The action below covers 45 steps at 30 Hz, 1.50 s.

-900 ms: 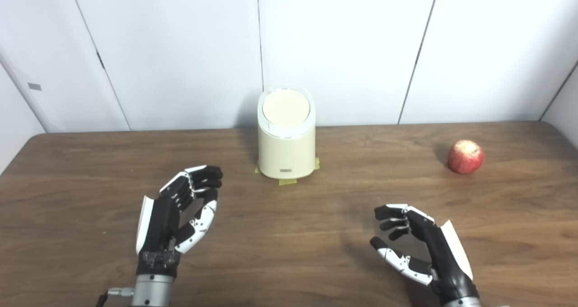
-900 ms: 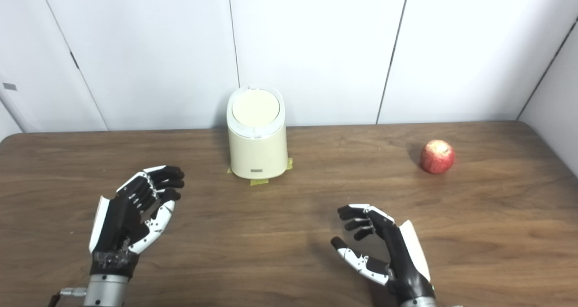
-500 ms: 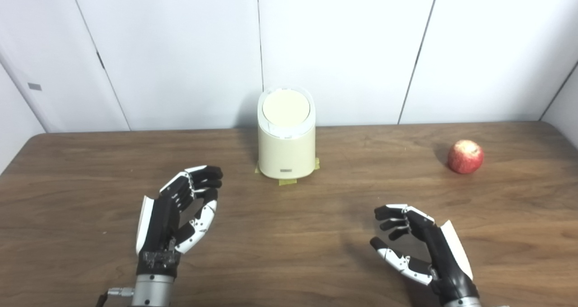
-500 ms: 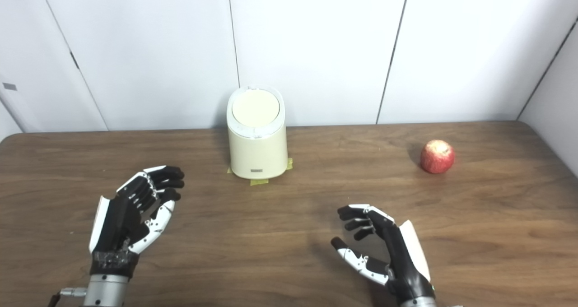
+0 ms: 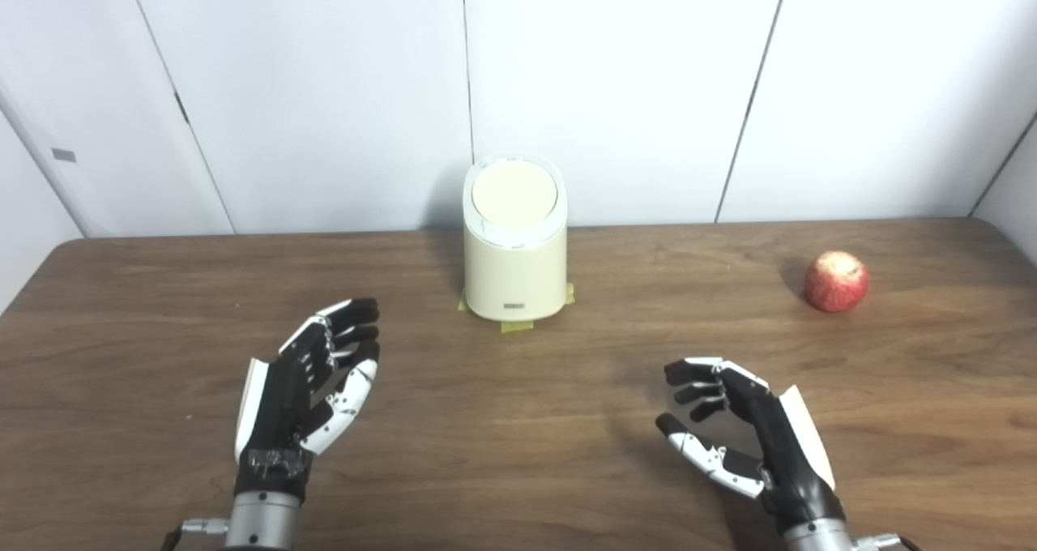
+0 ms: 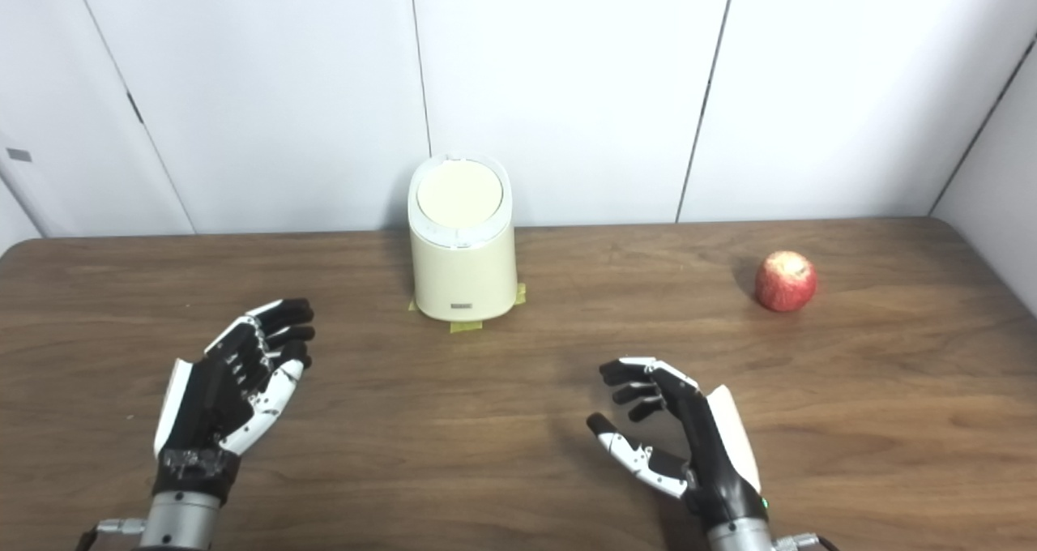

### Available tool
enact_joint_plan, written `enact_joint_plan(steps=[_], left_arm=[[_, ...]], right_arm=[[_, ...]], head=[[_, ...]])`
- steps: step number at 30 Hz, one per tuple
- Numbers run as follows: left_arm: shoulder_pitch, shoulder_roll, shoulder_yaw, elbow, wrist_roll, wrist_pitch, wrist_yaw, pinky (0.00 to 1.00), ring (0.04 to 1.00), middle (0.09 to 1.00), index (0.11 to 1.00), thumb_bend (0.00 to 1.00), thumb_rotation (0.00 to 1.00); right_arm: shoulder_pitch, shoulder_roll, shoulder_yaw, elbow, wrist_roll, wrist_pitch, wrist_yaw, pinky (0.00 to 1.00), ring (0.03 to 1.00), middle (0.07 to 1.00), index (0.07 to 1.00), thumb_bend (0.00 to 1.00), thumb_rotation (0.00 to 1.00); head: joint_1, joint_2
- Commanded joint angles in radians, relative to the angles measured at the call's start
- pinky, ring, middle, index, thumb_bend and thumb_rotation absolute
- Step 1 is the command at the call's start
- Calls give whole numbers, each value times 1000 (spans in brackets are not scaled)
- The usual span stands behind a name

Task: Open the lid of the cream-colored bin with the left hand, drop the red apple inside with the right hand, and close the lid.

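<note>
Cream-colored bin (image 5: 514, 251) stands at twelve o'clock on the wooden table (image 5: 518, 470), its round lid (image 5: 514, 193) shut, small tape bits (image 5: 515, 325) under its base. Red apple (image 5: 836, 281) rests at two o'clock, well apart from the bin. Left hand (image 5: 304, 389) hovers at eight o'clock, fingers spread, grasping nothing. Right hand (image 5: 745, 437) hovers at four o'clock, likewise released, fingers loosely curled.
</note>
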Motion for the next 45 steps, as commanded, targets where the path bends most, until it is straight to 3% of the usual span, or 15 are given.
enact_joint_plan(steps=[1,3,6,8,17,25,29,35,45], left_arm=[[-16,43,-1,-36,32,16,-14,698,800,815,822,462,584],[-70,55,-6,-36,55,56,-29,739,837,851,864,528,679],[-142,70,-32,-36,136,105,-39,765,857,879,887,605,749],[-196,74,-51,-47,170,167,-53,835,903,915,925,646,765],[-440,91,-119,14,258,330,-103,901,989,999,1000,588,719],[-589,58,-147,120,407,346,-165,916,1000,1000,1000,668,688],[-658,31,-161,173,501,347,-177,890,994,1000,1000,691,633],[-730,7,-211,259,603,346,-145,837,984,1000,1000,654,487],[-817,-23,-262,440,653,330,-62,979,989,1000,990,640,388]], right_arm=[[-37,27,-2,-12,-4,-55,-23,487,597,651,638,250,250],[-39,26,-2,-9,-9,-58,-23,483,596,647,637,248,228],[-41,26,-4,0,-1,-67,-20,475,593,647,639,249,219],[-42,27,-6,6,-2,-70,-20,473,592,647,640,250,203],[-49,37,-5,24,-17,-71,-25,449,570,636,638,247,195],[-55,38,-2,36,-31,-77,-30,458,578,642,638,244,180],[-57,38,0,44,-23,-85,-25,391,516,612,638,244,153],[-58,38,-1,47,-28,-81,-25,400,530,611,640,255,147],[-59,32,0,60,-27,-87,-22,479,598,646,639,255,149]], head=[[2,-1],[7,-2],[8,-4],[7,-6],[-7,-16],[-9,-23],[-13,-25],[-17,-29],[-16,-37]])
